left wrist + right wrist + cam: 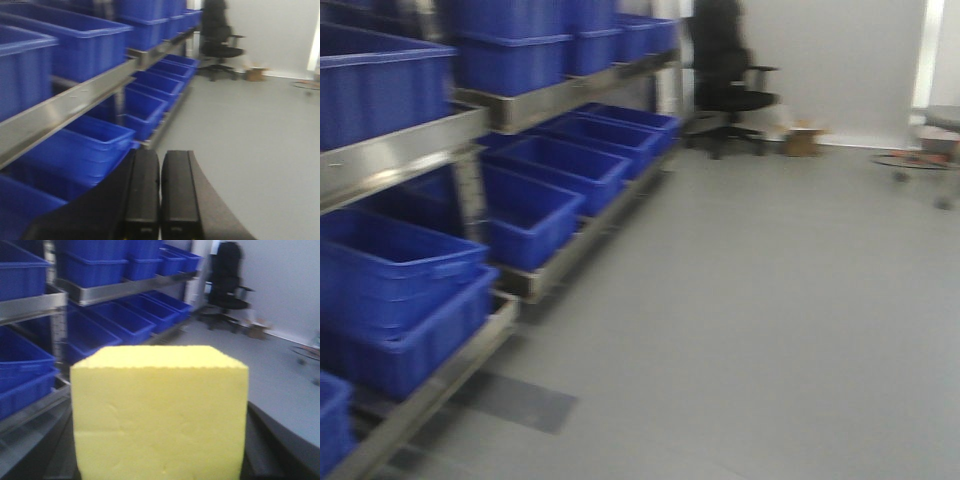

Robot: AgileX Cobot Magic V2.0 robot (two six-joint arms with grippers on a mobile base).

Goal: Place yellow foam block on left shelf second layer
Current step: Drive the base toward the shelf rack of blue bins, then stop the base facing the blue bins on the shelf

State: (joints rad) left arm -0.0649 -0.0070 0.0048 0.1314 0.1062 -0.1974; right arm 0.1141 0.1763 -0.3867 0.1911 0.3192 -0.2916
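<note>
The yellow foam block (160,412) fills the lower middle of the right wrist view. My right gripper (160,450) is shut on it, with dark fingers (260,450) showing at both sides of the block. My left gripper (160,195) is shut and empty, its two black fingers pressed together, pointing along the floor beside the shelf. The metal shelf (410,150) with blue bins stands at the left in all views. Neither gripper shows in the front view.
Blue plastic bins (535,205) fill several shelf layers along the left. A black office chair (730,80) and a small cardboard box (803,138) stand at the back wall. A cart (930,150) is at the far right. Grey floor (750,320) lies to the right.
</note>
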